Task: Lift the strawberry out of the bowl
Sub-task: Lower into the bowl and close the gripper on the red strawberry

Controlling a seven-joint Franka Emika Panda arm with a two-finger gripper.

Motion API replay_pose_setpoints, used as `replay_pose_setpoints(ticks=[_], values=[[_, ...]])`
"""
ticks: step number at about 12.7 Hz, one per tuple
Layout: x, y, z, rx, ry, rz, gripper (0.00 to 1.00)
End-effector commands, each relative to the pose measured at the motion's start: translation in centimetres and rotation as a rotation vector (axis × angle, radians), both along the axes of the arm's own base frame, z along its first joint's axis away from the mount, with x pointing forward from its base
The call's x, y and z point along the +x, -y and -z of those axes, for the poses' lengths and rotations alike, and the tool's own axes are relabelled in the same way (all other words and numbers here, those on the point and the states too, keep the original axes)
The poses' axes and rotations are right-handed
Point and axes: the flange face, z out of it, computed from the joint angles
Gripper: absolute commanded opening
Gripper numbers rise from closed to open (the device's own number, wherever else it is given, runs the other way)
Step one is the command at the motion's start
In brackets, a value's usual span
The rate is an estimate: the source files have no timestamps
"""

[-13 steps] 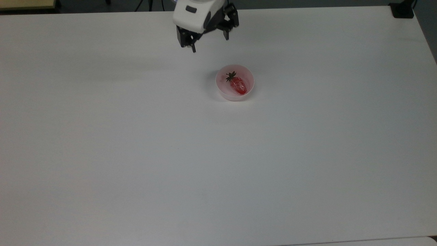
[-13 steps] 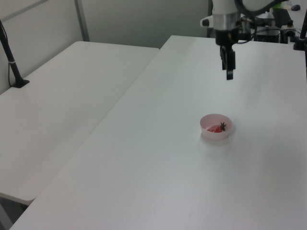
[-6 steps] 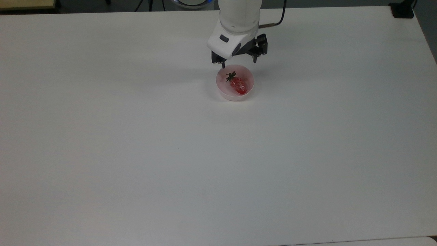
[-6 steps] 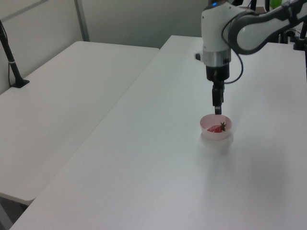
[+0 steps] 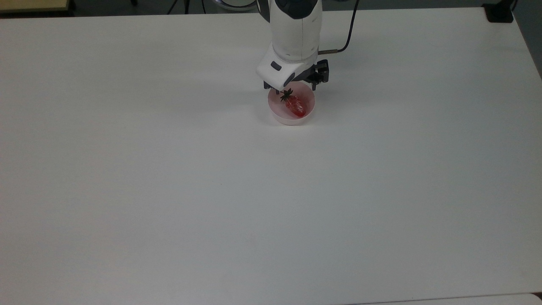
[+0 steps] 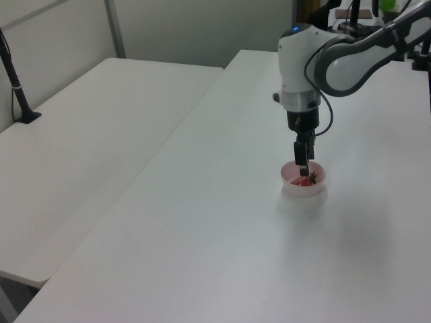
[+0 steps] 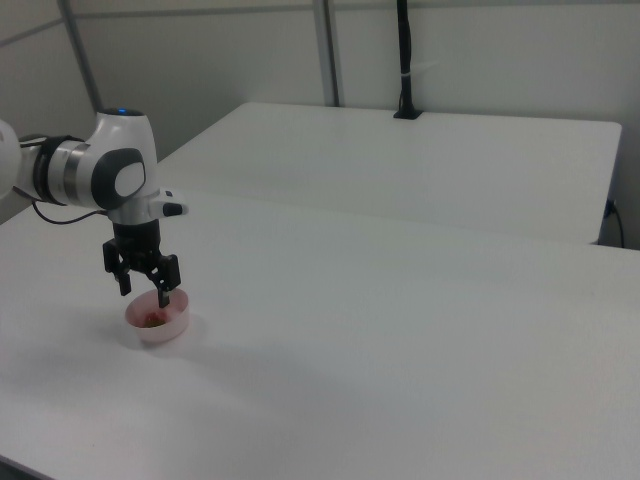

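Observation:
A small red strawberry [image 5: 295, 105] with a dark green leaf cap lies in the pale pink bowl [image 5: 305, 118] on the white table, toward the top view's upper middle. My gripper [image 5: 295, 90] hangs low over the bowl's far side, its white body hiding part of the rim. In the right view the gripper [image 7: 144, 293] is open, its two dark fingers spread about as wide as the bowl [image 7: 172, 326], with the strawberry [image 7: 152, 318] below them. In the left view the gripper [image 6: 302, 168] points straight down at the bowl [image 6: 295, 188] and strawberry [image 6: 307, 180].
The white table [image 5: 211, 190] is bare around the bowl. A second white table [image 6: 101, 114] adjoins it, with a black clamped post [image 6: 17, 84] at its edge. A black mount [image 5: 499, 12] sits at the top view's upper right corner.
The arm has swung from the table's far edge to the bowl and come down, so the open fingers now sit just over the bowl. Bowl and strawberry have not moved.

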Motion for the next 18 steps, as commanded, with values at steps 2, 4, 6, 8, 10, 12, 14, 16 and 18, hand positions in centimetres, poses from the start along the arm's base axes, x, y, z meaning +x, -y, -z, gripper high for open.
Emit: replay_pose_setpoints(ticks=[2, 4, 6, 8, 10, 12, 14, 16, 18], values=[[0.0, 0.1, 3.4, -0.052, -0.018, 0.042, 0.92], [0.2, 0.3, 4.2, -0.071, -0.020, 0.037, 0.91], [0.5, 0.3, 5.0, -0.070, -0.003, 0.048, 0.86], [0.6, 0.2, 5.4, -0.079, -0.002, 0.038, 0.49], [0.7, 0.2, 5.3, -0.077, 0.001, 0.040, 0.30], [0.7, 0.2, 4.5, -0.079, 0.009, 0.037, 0.30], [0.8, 0.3, 3.4, -0.077, 0.026, 0.032, 0.30], [0.7, 0.3, 2.0, -0.079, 0.041, 0.031, 0.30], [0.5, 0.3, 0.6, -0.080, 0.052, 0.028, 0.30]])
